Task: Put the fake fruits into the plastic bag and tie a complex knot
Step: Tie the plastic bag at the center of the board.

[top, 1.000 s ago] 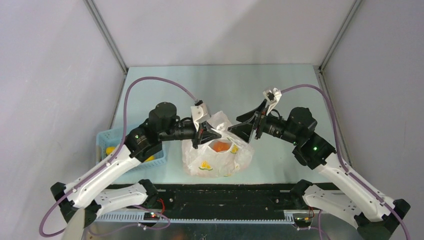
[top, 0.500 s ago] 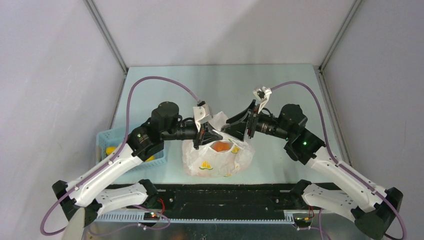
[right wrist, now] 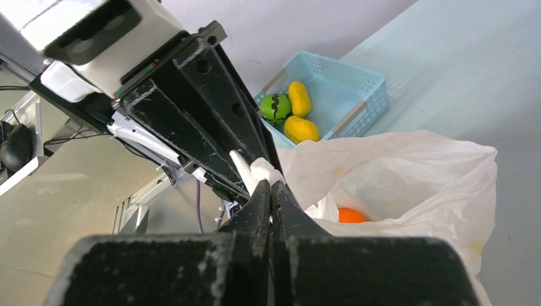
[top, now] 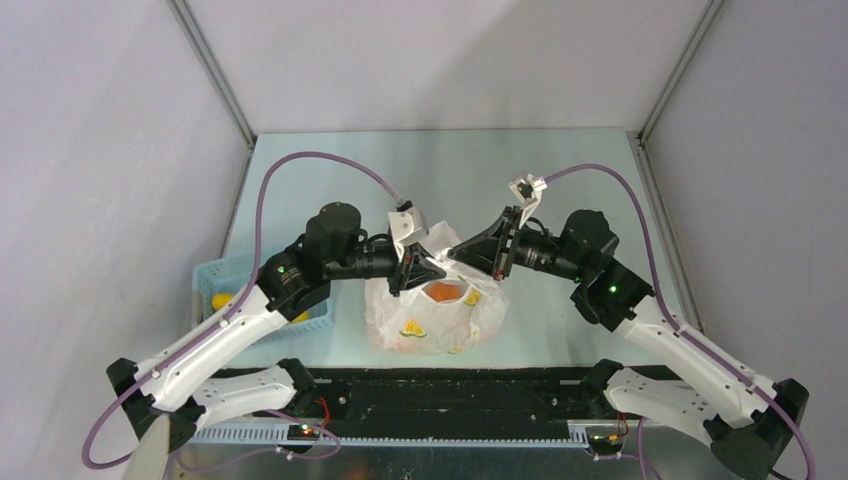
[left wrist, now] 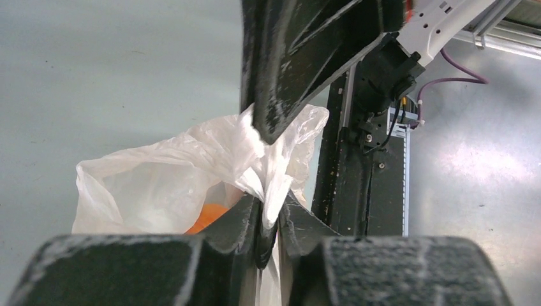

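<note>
Top view: left arm (top: 230, 330) covers most of basket (top: 312, 320) at 9 o'clock of plastic bag (top: 430, 325), left end effector (top: 426, 271) & right end effector (top: 457, 258) hide bag's neck, fake fruits (top: 442, 292) only an orange patch in bag's mouth & bits of yellow in basket; wrist views lose bag btm at 6 o'clock.
</note>
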`<action>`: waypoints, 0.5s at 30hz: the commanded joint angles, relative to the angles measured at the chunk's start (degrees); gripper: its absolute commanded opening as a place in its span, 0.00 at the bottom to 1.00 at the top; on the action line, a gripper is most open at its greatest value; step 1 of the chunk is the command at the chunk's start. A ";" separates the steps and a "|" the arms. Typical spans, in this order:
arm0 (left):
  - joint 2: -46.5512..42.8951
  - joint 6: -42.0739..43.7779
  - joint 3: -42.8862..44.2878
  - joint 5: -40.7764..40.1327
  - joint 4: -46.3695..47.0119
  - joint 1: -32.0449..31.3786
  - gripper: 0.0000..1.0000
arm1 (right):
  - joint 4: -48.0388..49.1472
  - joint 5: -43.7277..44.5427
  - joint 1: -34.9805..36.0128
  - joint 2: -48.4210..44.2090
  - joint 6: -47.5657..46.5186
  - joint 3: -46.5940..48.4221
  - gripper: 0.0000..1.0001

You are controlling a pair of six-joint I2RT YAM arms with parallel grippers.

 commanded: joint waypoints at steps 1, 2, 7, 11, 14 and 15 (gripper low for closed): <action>0.44 1.38 -0.09 -2.27 0.46 -0.20 0.19 | 0.16 2.79 0.32 -3.67 -1.82 0.28 0.00; 0.63 1.44 -0.09 -2.29 0.37 -0.20 0.20 | -0.10 3.01 0.33 -3.89 -1.97 0.28 0.00; 1.23 1.89 0.56 -2.87 -0.93 -0.04 0.20 | -1.01 4.56 0.27 -5.16 -3.02 0.26 0.00; 0.98 2.28 0.53 -4.25 -1.26 0.31 0.12 | -2.35 6.31 0.33 -6.86 -4.03 0.29 0.00; 1.37 2.17 0.68 -4.63 -1.35 0.62 0.05 | -2.86 6.38 0.55 -8.28 -4.81 0.29 0.00; 1.41 2.05 0.74 -4.61 -1.37 0.65 0.02 | -3.07 6.21 0.76 -8.43 -5.05 0.29 0.00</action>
